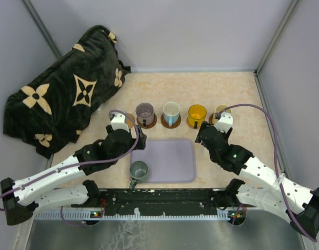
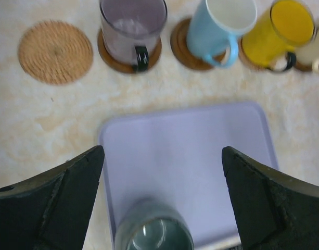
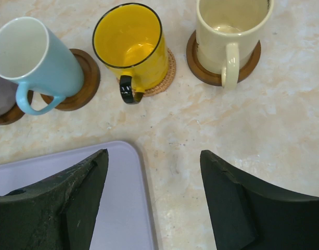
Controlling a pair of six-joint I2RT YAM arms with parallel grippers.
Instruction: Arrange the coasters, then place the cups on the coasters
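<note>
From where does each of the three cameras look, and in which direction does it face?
Top external: above and behind the arms, looking down on the table; both arms show.
Left wrist: on the left arm, facing the tray and grey-green cup; the open left gripper frames the view.
Right wrist: on the right arm, facing the yellow cup and cream cup; the open right gripper shows.
Shared: both wrist views show the tray and yellow cup.

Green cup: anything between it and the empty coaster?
The open left gripper, in the air: green cup sits at the tray's near edge; coaster lies past the tray, left of the purple cup; otherwise only bare tray and table between.
</note>
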